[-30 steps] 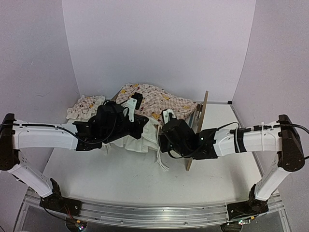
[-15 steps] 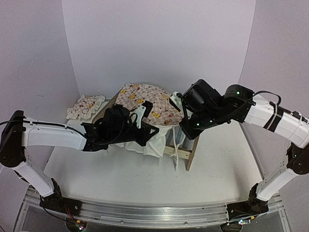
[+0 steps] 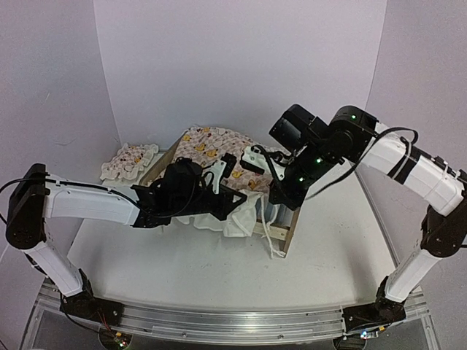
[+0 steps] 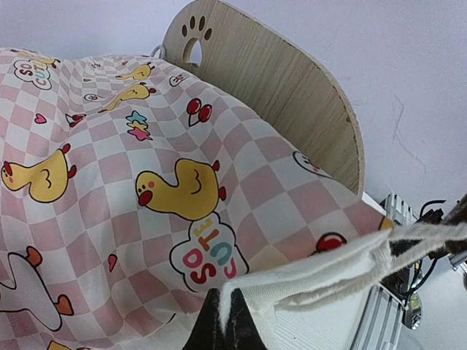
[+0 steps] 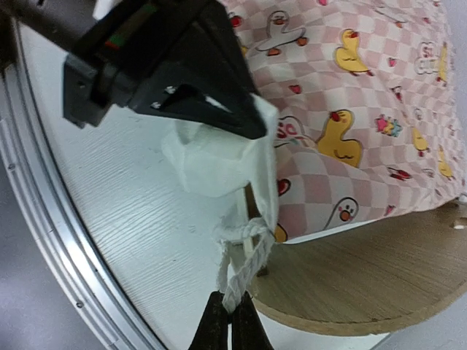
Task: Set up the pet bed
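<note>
Pet bed (image 3: 294, 227): sits mid-surface, towards the back, between the two arms; most of the plywood frame is hidden under fabric.
Headboard (image 4: 277, 80): rounded plywood with a paw-print cutout, upright at the bed's right end and rising just past the edge of the cover.
Cover (image 3: 211, 146): pink checkered duck-print fabric, heaped over the frame, with its white underside showing at the near corner.
Left gripper (image 4: 222, 329): jaws pressed together on the white near corner of the cover, which is lifted clear of the surface; the right wrist view shows the same pinch (image 5: 252, 124).
Right gripper (image 5: 230, 321): jaws pinching the white tie cord (image 5: 241, 266) that hangs from that corner, right beside the headboard's edge.
Arms: the left reaches in low from the left; the right arches over from the right and comes down by the headboard, so the two grippers are near each other.
Pillow (image 3: 128, 160): small, ruffled and of matching print, lying on the surface (image 3: 146, 255) left of the bed and untouched.
</note>
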Tool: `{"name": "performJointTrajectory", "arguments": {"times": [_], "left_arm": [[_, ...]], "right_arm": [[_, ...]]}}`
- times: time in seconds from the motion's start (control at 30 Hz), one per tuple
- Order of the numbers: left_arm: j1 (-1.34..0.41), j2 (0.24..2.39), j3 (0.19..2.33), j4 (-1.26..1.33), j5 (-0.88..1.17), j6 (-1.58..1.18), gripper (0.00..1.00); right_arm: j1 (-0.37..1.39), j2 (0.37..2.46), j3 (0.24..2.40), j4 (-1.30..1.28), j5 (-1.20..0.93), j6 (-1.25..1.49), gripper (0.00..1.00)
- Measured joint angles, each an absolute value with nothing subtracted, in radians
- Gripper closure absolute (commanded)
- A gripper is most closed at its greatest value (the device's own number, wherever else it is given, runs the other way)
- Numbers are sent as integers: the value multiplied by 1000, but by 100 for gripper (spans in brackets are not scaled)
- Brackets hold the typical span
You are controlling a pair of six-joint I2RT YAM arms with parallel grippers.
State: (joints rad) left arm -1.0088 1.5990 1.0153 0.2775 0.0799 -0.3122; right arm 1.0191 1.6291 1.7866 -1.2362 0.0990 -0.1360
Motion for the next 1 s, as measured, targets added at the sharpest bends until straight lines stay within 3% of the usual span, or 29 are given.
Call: {"name": "performJointTrajectory", "arguments": {"times": [0.13,0.4,0.6,1.0], "left_arm": [[-1009,1604,1015,278,80,-312,100],[-1012,1604,1024,318,88,-314,100],[-1008,1604,1027,289,83,-314,100],[-1007,1604,1027,279,85,-315,100]], "right_arm": [[998,1636,1787,-1254,17,-136,100],[1022,1642,1755,-1163,612,-55,100],[1058,1645,1750,-1157,458,-83,100],[1037,1645,1703,-1198,593,-74,100]]}}
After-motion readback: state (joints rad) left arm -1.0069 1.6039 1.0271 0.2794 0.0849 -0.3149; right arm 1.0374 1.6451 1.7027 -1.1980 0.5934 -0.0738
